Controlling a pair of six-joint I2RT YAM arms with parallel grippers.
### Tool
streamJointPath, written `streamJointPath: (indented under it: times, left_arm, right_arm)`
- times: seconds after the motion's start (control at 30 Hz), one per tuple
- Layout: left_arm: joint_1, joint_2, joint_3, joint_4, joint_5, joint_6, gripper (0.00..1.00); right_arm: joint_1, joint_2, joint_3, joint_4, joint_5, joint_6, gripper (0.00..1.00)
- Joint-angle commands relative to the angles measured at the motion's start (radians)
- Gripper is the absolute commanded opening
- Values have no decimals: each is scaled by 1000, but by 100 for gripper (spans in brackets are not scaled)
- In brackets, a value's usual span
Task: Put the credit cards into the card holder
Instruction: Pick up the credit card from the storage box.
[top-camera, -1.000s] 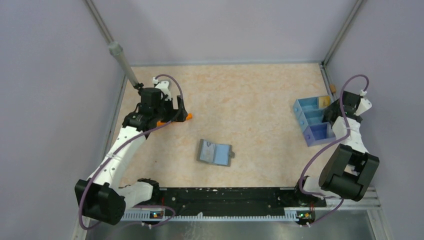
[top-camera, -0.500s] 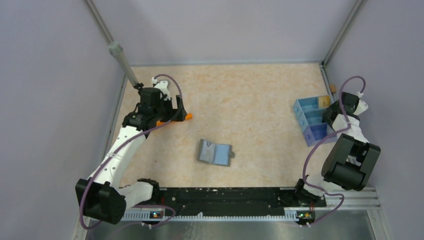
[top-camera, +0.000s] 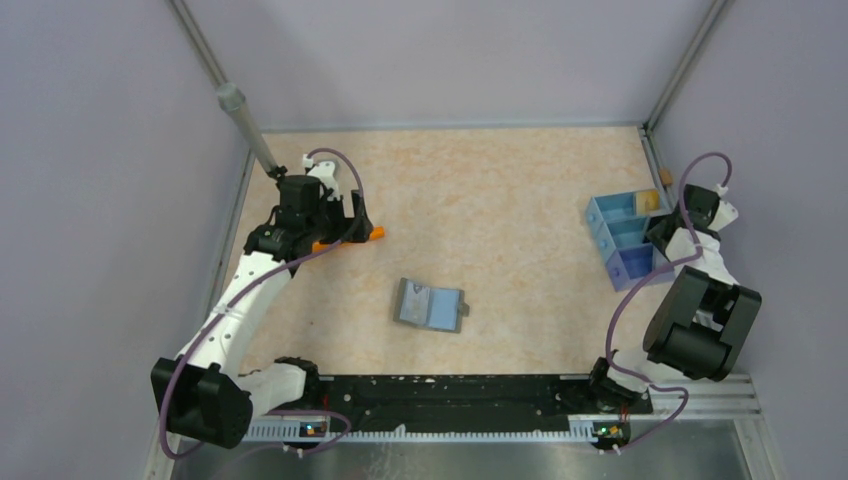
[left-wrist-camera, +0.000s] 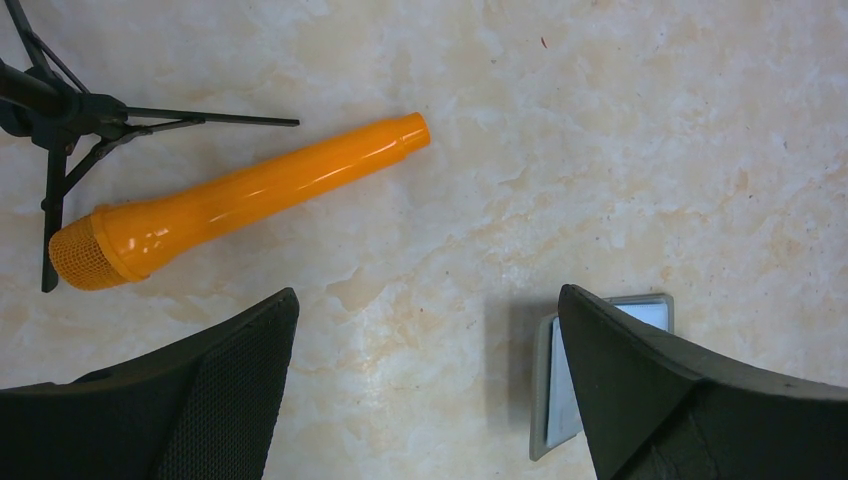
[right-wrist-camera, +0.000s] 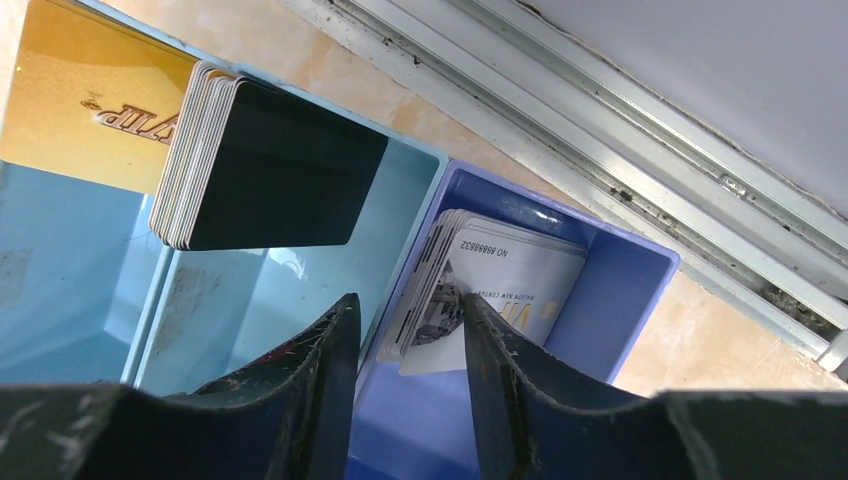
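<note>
Nearest the arm bases, the small flat grey folding card holder with light blue lining lies opened out on the beige marbled table, roughly midway between the two arms and well apart from the right one. Further back on the left, the left gripper hangs over the table with its jaws spread wide and nothing between them. One corner of the card holder shows just beside its right finger. Just beyond its fingertips an orange microphone lies slanted and untouched, next to some thin black rods. At the right edge, the credit cards stand in a blue and lilac plastic compartment tray: a white printed stack in the lilac compartment, a black-faced stack in the light blue one next to it, and a gold card beyond. The right gripper is down at the tray with its jaws narrow. The divider wall and the near edge of the white stack sit in the gap, and I cannot tell whether the pads press on any card. Farthest back, a grey metal pole slants behind the left arm.
</note>
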Motion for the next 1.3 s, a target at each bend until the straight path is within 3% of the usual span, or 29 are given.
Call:
streamJointPath:
  times: [0.0,0.47,1.03,1.27]
  left_arm:
    - [7,-24,-11,36,12,16,99]
    - [10,-28,-10,37,25,15,99]
    - [12,-46,-18,38,44,9,99]
    - [12,-62,-25,43,68,1,99]
  right_arm:
    - [-3,-22,51,23,-26,-7,40]
    - [-3,-41,68,12,-35,-20,27]
    - [-3,-131,67,-111,-29,-48,0]
    - [-3,-235,71,-183,-1,-77,0]
